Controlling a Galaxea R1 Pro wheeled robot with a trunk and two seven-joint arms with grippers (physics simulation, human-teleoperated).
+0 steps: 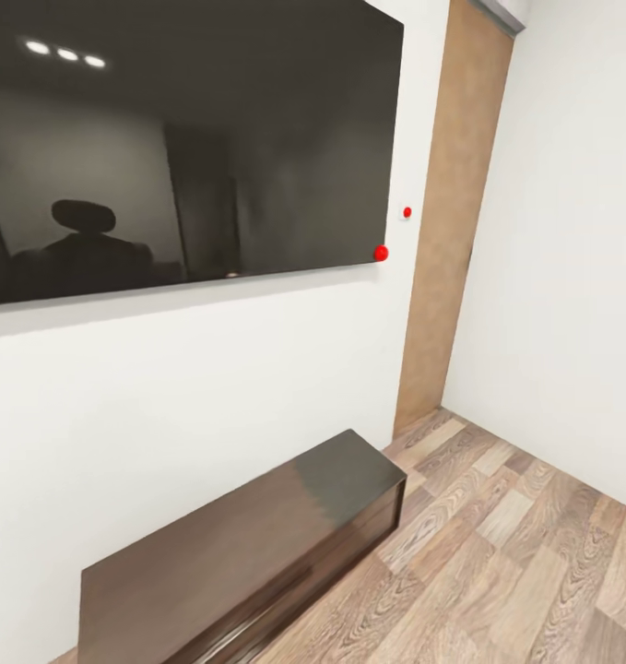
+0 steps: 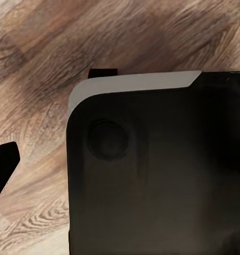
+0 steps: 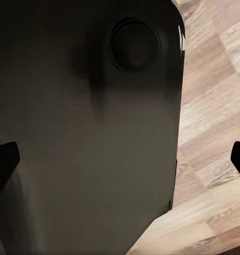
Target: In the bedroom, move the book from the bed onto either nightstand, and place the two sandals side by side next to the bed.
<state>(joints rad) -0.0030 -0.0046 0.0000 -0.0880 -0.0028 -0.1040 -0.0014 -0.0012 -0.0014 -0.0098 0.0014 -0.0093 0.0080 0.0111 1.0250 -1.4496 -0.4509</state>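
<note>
The head view faces a white wall carrying a large glossy black wall-mounted screen (image 1: 183, 138), with a long, low dark-brown wooden cabinet (image 1: 248, 553) standing against the wall below it on the wood-plank floor (image 1: 515, 553); a tan wooden wall panel (image 1: 455, 212) runs up the corner to the right. None of the book, the bed, a nightstand or the blue sandals lies in any of these pictures, so the relation the coming move depends on, which way the book lies from the jaws and which arm is nearer to it, cannot be read here. My judgement is that the robot must first turn and drive until the bed comes before it (this long cabinet is not the small square nightstand). Each wrist view looks down past a dark rounded robot body panel (image 2: 152, 170) to the planks. The right gripper (image 3: 120, 156) has its dark fingertips (image 3: 4, 159) at opposite edges, so it stands wide apart and empty; of the left gripper one dark fingertip (image 2: 3, 167) is plain, so whether its jaws are apart I cannot tell.
</note>
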